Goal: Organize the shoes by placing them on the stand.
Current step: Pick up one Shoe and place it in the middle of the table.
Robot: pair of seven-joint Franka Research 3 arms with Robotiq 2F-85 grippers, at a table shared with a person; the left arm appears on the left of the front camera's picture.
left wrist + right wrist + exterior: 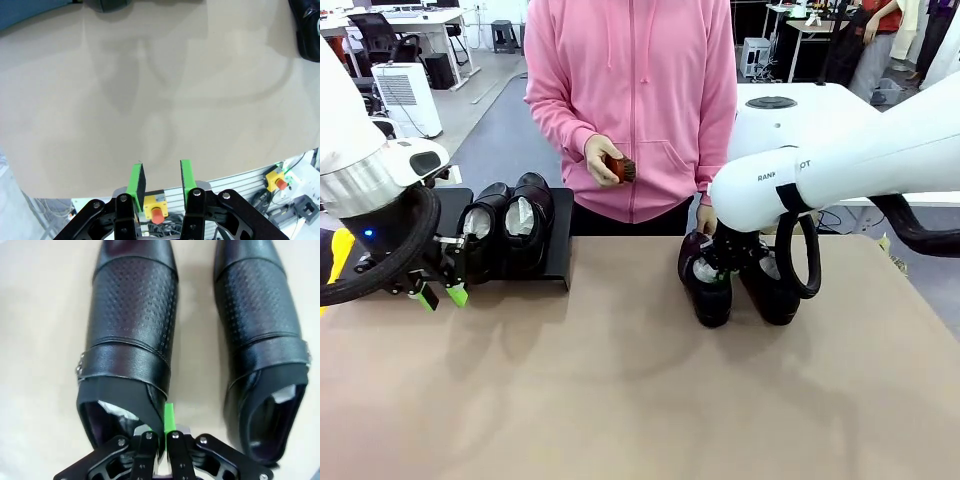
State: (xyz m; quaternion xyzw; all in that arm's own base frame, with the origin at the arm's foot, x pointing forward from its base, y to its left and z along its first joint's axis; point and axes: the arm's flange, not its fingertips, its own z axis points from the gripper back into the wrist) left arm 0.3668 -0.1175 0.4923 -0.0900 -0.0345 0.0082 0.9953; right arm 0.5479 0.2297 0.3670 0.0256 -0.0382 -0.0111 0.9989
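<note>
Two glossy black leather dress shoes [505, 232] with white paper stuffing sit side by side on the low matte-black stand [563, 262] at the table's left. Two more stand on the beige tabletop [620, 380] at the right. The right gripper [712, 268] is pinched shut on the thin collar wall of the left-hand shoe [132, 325] of that pair, with one green pad [169, 415] showing outside the wall. Its partner shoe [262, 325] is just beside it. The left gripper [161, 180] hangs partly open and empty by the stand's front. The shoe is probably light and fairly stiff, with slippery polished leather. The collar rim offers the one thin edge to grip, so the toe may swing down when lifted. A person in pink holds a small brown brush [623, 168].
</note>
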